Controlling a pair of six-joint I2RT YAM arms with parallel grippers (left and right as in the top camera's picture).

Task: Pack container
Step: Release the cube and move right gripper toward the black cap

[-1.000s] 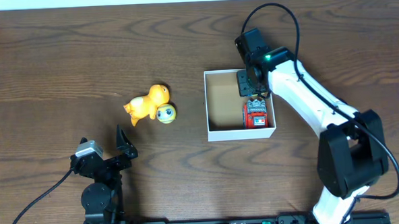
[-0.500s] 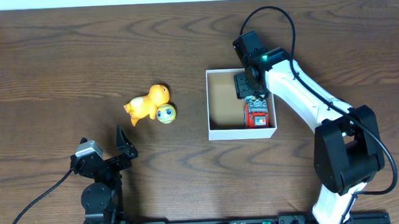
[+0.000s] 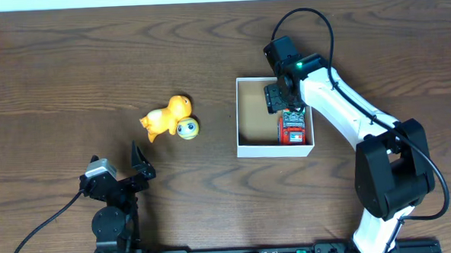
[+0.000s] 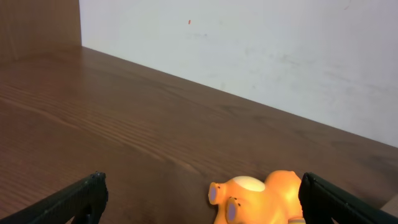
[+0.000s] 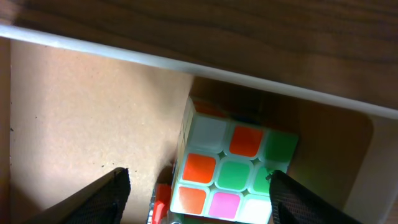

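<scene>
Container (image 3: 238,118): white box with a brown floor, at 3 o'clock from the middle of the table, flat on the wood.
Inside the container: a colour cube (image 5: 233,168) tucked into a corner, close to two walls. A red toy (image 3: 291,133) by the 4 o'clock corner, seen from above. Lots of bare floor on the 9 o'clock side.
Right gripper (image 3: 281,96): low over the 1 o'clock part of the container. Fingers spread apart, one on each side of the cube, holding nothing.
Orange toy (image 3: 166,118): out on the table, at 9 o'clock from the container, well apart from it. Not packed yet.
Yellow ball face (image 3: 187,128): touching the orange toy on its 4 o'clock side. Hard to tell if one toy or two.
Left gripper (image 3: 116,163): at 7 o'clock from the orange toy, near the table edge. Fingers spread wide, empty, pointing toward the toy.
Could go wrong, right side: a finger catching the thin wall or the cube on the way up, dragging the light container or tipping the cube out.
Could go wrong, left side: round, smooth orange toy slipping from a pinch, or the yellow ball rolling off when bumped.
Could go wrong, both: arms knocking together above the container.
</scene>
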